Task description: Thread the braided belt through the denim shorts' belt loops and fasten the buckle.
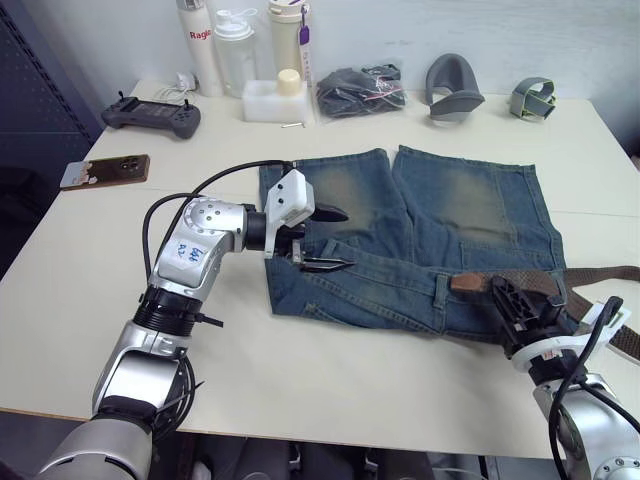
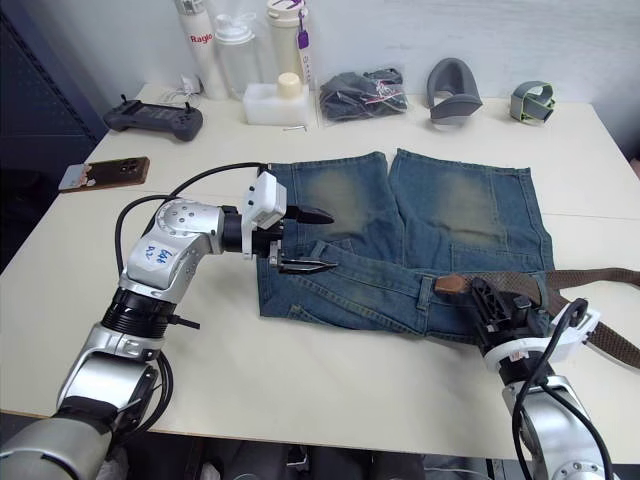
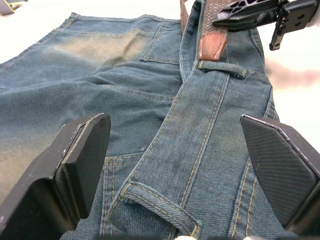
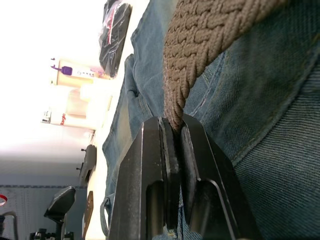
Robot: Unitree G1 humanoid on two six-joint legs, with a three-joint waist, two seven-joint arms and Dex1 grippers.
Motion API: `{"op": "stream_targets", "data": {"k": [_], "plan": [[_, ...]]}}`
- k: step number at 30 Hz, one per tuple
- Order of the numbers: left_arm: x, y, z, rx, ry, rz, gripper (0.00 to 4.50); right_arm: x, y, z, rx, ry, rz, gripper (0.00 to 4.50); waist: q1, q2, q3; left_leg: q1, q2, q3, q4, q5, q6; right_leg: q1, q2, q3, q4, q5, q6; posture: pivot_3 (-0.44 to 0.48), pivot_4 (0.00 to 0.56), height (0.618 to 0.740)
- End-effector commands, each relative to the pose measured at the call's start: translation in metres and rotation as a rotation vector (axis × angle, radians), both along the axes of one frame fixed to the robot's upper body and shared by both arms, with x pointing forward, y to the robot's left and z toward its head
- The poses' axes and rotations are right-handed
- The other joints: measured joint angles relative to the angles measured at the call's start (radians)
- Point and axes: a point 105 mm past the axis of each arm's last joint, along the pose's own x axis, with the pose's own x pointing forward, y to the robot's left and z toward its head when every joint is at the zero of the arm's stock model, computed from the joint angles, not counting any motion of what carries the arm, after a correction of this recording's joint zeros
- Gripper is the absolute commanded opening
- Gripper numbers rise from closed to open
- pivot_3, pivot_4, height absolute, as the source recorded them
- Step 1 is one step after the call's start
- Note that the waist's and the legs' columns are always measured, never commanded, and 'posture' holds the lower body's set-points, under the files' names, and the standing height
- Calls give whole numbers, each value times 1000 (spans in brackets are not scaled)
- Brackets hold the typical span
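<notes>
The denim shorts (image 1: pixel 450 215) lie flat on the table with the waistband nearest me. The braided belt (image 1: pixel 600 272) runs along the waistband's right part and off to the right. Its tan tip (image 3: pixel 212 47) ends right at a belt loop (image 3: pixel 220 67). My right gripper (image 1: pixel 505 300) is shut on the belt just behind the tip, and the weave is pinched between its fingers (image 4: pixel 150 165). My left gripper (image 1: pixel 343 240) stands open over the waistband's left end, with another belt loop (image 3: pixel 160 202) below it. The buckle is out of view.
A phone (image 1: pixel 105 171) and a black controller (image 1: pixel 150 117) lie at the far left. Bottles (image 1: pixel 235 45), a white box (image 1: pixel 272 100), a bagged dark bundle (image 1: pixel 360 88) and two grey holders (image 1: pixel 452 88) line the back edge.
</notes>
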Motion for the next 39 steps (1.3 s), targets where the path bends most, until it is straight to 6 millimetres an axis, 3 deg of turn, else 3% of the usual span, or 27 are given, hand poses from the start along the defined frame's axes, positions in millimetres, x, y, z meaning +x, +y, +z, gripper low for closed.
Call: {"op": "stream_targets", "data": {"k": [1,9,20,27,30,34,39], "plan": [[-2,-4,15,-15,-59,-27,4500,-4,-2,12,-24,-51,1,21,0,0,0,0,0,0,0,0,0,0,0,0,0,0,0,0,150,648],[-2,-3,15,-12,-60,-27,4500,-9,13,-3,-78,-3,60,21,0,0,0,0,0,0,0,0,0,0,0,0,0,0,0,0,150,648],[-1,-4,16,-9,-63,-27,4500,-2,63,15,159,-99,191,21,-13,0,0,0,1,0,0,0,0,-1,0,1,1,0,0,0,150,648],[-1,-2,17,-5,-66,-18,4500,4,74,21,186,-124,233,21,-21,1,0,0,0,0,0,0,0,-1,0,1,2,0,0,0,150,648],[0,-1,18,-5,-67,-15,4500,5,76,12,157,-86,248,21,-23,1,0,0,0,0,0,0,0,-1,0,1,2,0,0,0,150,648],[-1,-1,18,-2,-68,-14,4500,9,87,-21,-21,49,315,21,-24,1,0,0,0,0,0,0,0,-1,0,1,3,0,0,0,150,648],[-2,-2,19,1,-71,-18,4500,27,89,-39,-170,123,308,21,-26,0,-1,1,0,0,0,0,0,-1,1,1,3,0,0,0,150,648]]}}
